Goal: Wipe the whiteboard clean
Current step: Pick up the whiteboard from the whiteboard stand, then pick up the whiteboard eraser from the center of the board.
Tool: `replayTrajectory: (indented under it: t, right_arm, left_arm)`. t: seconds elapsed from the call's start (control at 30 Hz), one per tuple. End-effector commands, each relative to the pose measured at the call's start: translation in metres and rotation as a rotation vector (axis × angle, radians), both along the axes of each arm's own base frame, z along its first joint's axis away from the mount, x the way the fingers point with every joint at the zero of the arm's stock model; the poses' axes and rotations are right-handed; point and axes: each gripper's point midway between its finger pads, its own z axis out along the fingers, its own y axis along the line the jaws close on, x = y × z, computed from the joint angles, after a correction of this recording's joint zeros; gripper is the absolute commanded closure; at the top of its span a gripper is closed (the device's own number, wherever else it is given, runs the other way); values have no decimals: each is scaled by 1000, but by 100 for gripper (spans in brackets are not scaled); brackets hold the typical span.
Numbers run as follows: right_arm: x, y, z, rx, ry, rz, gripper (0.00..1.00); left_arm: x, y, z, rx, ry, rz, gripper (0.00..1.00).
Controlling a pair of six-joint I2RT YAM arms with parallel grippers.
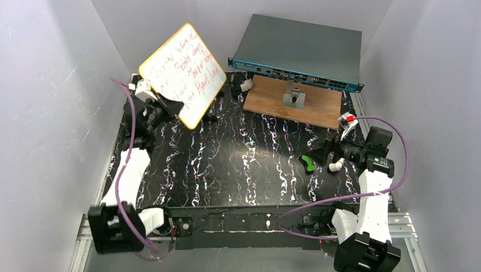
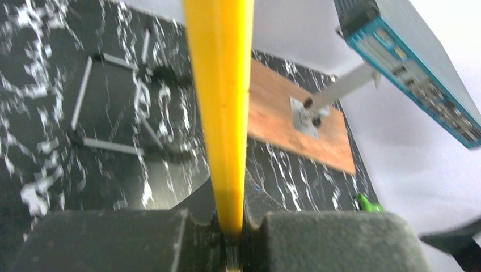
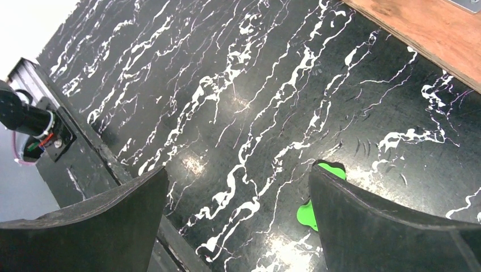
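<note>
1. The black marbled table (image 1: 227,164) spreads out before me, veined in white.
2. A brown wooden board (image 1: 323,107) lies flat at its far right, with a small metal bracket (image 1: 294,99) standing on it.
3. A grey, teal-fronted network box (image 1: 298,51) is held up above that board on the bracket's post.

You could not read the red handwriting (image 1: 193,62) on the whiteboard (image 1: 182,76) from above; it was too small. From the left wrist you saw only its blurred yellow frame edge (image 2: 221,85), cut off at the top, with the written face hidden. From the right wrist, a green object (image 3: 308,214) sat half hidden behind a finger (image 3: 391,226) of the right gripper (image 3: 238,175), and the wooden board (image 3: 431,34) ran off the corner.
</note>
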Motion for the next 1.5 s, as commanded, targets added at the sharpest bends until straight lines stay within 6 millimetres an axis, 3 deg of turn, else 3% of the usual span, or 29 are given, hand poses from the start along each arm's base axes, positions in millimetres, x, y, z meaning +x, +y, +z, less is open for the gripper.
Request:
replayTrajectory:
  t: [0.0, 0.07, 0.1, 0.13, 0.27, 0.6, 0.73, 0.87, 1.0, 1.13, 1.23, 1.47]
  right_arm:
    - [-3, 2, 11, -63, -59, 45, 3]
    - [-10, 8, 9, -78, -47, 101, 3]
    - [-18, 19, 7, -125, -37, 185, 5]
    - [-21, 25, 4, -142, -37, 226, 5]
    - [-24, 29, -11, -245, -62, 300, 5]
    - [-4, 20, -61, -479, -79, 401, 4]
    - [34, -3, -88, -656, 26, 220, 8]
    - [47, -16, -105, -681, 137, 88, 13]
    - [49, -27, -127, -724, 230, 21, 19]
    - [42, -21, -144, -694, 341, 38, 30]
    - [37, -17, -152, -674, 434, 53, 41]
    - [31, -16, -165, -670, 510, 61, 49]
  left_arm:
    - [-96, -36, 49, -6, -49, -235, 100]
    - [-134, -51, 31, -64, 37, -329, 100]
    - [-166, -57, 9, -74, 96, -366, 100]
    - [-180, -61, -6, -107, 140, -386, 100]
    - [-201, -71, -32, -179, 253, -459, 100]
    - [-226, -87, -61, -187, 328, -559, 100]
    - [-230, -90, -60, -166, 305, -587, 100]
    - [-233, -89, -58, -100, 254, -604, 100]
    - [-232, -89, -61, -75, 256, -611, 100]
    - [-231, -89, -61, -67, 249, -609, 100]
    - [-231, -89, -60, -62, 239, -606, 100]
    - [-231, -88, -60, -57, 234, -602, 100]
